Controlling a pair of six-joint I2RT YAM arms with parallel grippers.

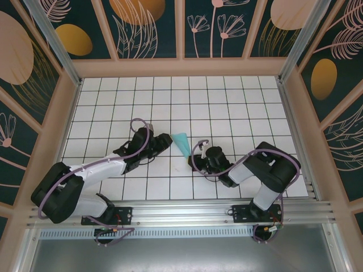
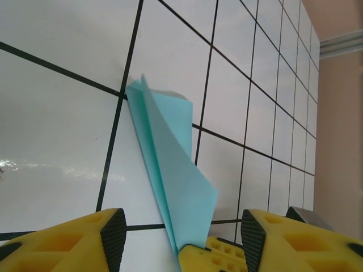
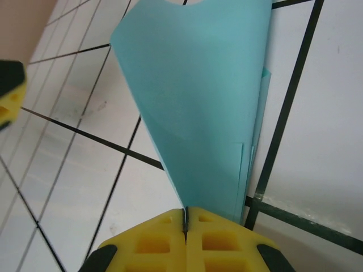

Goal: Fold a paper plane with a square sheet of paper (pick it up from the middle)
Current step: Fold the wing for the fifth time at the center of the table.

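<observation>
A: Where's the paper plane?
B: Around the middle of the surface, slightly toward the near edge, between both arms.
A: Right gripper?
B: Pinched closed on the plane's narrow pointed end. Probably pinning the layers so the folds don't spring open.
A: Left gripper?
B: Fingers spread, holding nothing, facing the plane from close by. Likely placed to press a crease or take the paper.
A: View differences?
B: The top view gives position on the surface, but not the grip. The right wrist view shows the pinch at the tip. The left wrist view shows the flaps fanning apart, with one edge raised off the tiles.
</observation>
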